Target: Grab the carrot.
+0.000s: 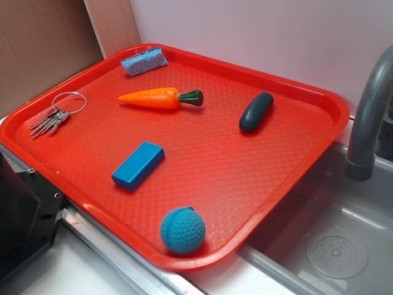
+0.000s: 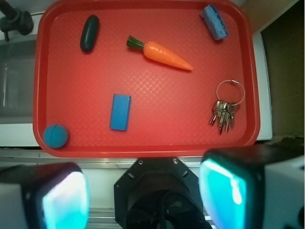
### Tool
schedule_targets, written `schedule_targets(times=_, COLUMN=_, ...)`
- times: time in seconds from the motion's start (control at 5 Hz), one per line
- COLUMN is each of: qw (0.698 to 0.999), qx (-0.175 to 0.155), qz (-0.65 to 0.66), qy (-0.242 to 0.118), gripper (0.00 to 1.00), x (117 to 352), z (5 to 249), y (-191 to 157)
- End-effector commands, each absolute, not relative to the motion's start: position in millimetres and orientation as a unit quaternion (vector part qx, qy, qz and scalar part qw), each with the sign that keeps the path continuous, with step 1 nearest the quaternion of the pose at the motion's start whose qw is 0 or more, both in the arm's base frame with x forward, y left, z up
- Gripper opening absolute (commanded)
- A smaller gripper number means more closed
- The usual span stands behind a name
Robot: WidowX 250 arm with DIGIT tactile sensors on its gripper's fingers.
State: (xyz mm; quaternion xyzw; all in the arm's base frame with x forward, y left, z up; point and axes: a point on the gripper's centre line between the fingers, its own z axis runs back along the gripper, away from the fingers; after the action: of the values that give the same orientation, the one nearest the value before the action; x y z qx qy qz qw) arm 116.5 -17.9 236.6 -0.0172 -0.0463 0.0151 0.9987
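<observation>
The fingers [image 2: 143, 191] are sitting wide apart; they should be going toward 12 o'clock, grabbing the carrot [image 2: 162, 53] at its fat middle.

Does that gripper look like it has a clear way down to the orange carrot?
Probably yes. The carrot lies alone on the red tray, apart from the pickle, sponge and keys. The gripper is open, above the tray's edge.

Red tray [image 2: 147, 140] holds blue block [image 2: 120, 111] near centre, keys [image 2: 225, 109] at 3 o'clock. Teal ball [image 2: 55, 135] at 8, green pickle [image 2: 89, 33] at 11, blue sponge [image 2: 214, 21] at 1.
</observation>
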Motion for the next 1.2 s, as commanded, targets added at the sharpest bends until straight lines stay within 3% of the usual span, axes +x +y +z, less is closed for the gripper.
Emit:
schedule_targets(times=0.0, qw=0.999, qx=-0.017, qz=0.015, qy=-0.046, gripper=1.0, x=117, z=237, y=-18)
schedule_targets(times=0.6, qw=0.999, qx=-0.017, qz=0.015, qy=-0.046, gripper=1.0, x=117, z=237, y=-18)
schedule_targets(times=1.0, qw=0.998, qx=0.013, qz=0.026, qy=-0.055, gripper=1.0, x=207, z=221, y=-33)
